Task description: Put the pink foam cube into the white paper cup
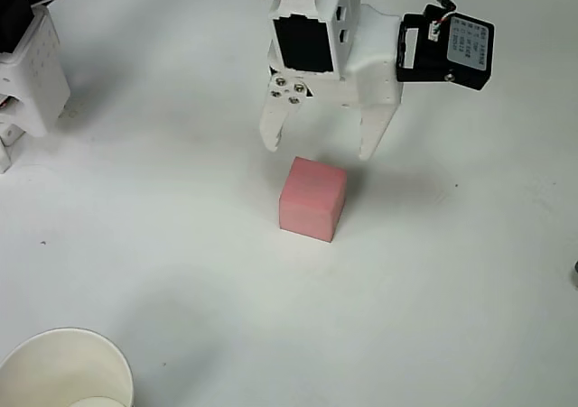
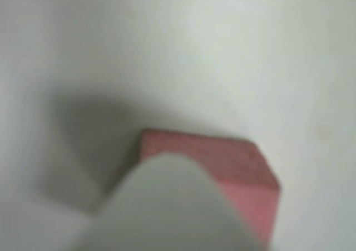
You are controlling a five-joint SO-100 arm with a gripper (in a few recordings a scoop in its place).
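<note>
In the overhead view, the round white paper cup with its thin rolled rim sits at the lower left corner, partly cut by the picture's edge, its white inside showing. It stands upright on the plain white surface, well apart from everything else.

Toward the middle lies the small salmon-pink foam cube, resting flat on the surface with a soft shadow to its right. Just above it in the picture hangs the white two-finger claw, its fingers spread apart and released, gripping nothing. The fingertips point down the picture toward the cube's upper edge, one to each side of it, near but not touching.

In the wrist view, blurred, one pale finger rises from the bottom edge in front of the pink foam cube, hiding its lower left part.
</note>
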